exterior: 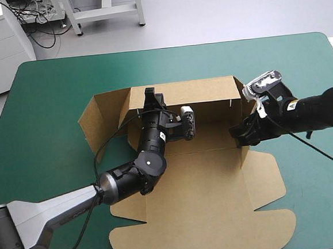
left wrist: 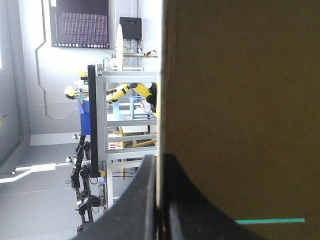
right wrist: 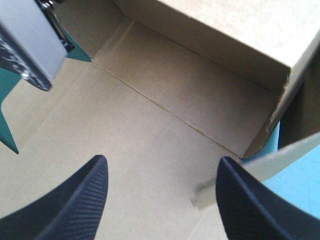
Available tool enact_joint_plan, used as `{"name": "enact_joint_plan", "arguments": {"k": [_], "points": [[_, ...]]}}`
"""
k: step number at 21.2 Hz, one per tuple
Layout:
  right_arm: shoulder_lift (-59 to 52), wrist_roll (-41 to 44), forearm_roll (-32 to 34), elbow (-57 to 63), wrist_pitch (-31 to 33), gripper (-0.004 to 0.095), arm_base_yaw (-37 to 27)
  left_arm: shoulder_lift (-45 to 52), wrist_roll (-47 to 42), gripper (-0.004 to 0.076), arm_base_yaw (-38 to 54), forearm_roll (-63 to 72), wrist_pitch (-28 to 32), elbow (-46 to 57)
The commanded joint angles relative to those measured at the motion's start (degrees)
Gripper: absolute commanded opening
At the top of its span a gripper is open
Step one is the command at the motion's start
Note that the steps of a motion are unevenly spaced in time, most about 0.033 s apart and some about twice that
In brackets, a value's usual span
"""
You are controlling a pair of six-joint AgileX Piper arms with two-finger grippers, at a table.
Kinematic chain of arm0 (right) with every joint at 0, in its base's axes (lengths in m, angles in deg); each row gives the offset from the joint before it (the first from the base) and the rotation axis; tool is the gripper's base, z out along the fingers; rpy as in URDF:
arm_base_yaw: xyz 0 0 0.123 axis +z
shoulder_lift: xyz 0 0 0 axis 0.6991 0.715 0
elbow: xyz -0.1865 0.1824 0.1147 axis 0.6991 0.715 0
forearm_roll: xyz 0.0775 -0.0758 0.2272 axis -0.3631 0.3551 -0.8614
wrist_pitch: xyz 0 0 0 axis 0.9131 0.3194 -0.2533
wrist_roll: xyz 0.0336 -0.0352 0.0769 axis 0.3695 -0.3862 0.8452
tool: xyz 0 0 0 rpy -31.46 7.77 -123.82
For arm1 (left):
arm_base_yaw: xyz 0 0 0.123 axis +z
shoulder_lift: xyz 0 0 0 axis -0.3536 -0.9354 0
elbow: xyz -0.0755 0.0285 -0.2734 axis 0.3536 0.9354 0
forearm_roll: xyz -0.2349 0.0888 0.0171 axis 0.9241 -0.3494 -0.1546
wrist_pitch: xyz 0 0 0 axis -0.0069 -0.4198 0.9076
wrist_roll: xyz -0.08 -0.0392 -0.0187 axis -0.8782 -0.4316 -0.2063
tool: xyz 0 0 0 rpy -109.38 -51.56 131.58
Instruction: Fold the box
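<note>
Teal-green table cover [exterior: 49, 99] fills the high view. The box [exterior: 213, 201] lies at its centre, far wall raised and lid flat toward the bottom edge. The left gripper [exterior: 150, 97] is at that wall, and the right gripper [exterior: 240, 135] is at the box's right end.

Left wrist view: the left gripper is clamped on the brown wall.

Right wrist view: the right gripper is partly open, with the box floor ahead of it.

In the left wrist view the table [left wrist: 270, 220] is all but hidden by the box [left wrist: 240, 100]; from above, right gripper [exterior: 238, 137] tips are blurred together, perhaps tucked behind a wall.
</note>
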Motion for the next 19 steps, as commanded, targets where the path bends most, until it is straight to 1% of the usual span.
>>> {"name": "enact_joint_plan", "arguments": {"k": [1,4,7,8,10,11,14,19], "points": [[-3.5,2.7,-1.9,-5.9,0.6,0.0572,0.0,2.3,-1.1,-0.0032,-0.3,-5.4,-2.6,-1.7],[-3.7,6.8,-0.2,-11.2,2.0,0.0572,0.0,2.3,-1.1,-0.0032,-0.3,-5.4,-2.6,-1.7],[-2.3,15.0,10.1,-20.4,2.4,0.0572,0.0,2.3,-1.1,-0.0032,-0.3,-5.4,-2.6,-1.7],[-0.7,17.5,15.0,-23.7,3.3,0.0572,0.0,2.3,-1.1,-0.0032,-0.3,-5.4,-2.6,-1.7],[3.7,19.9,22.3,-30.8,6.7,0.0572,0.0,2.3,-1.1,-0.0032,-0.3,-5.4,-2.6,-1.7],[5.5,20.5,24.1,-33.4,6.5,0.0572,0.0,2.3,-1.1,-0.0032,-0.3,-5.4,-2.6,-1.7],[12.6,20.9,26.0,-39.4,6.5,0.0572,-0.3,2.3,-1.1,-0.0032,-0.3,-5.4,-2.8,-1.7],[20.8,20.9,26.1,-43.9,6.5,0.0572,-3.3,2.3,-1.1,-0.0032,-0.3,-5.4,-2.8,-1.7]]}}
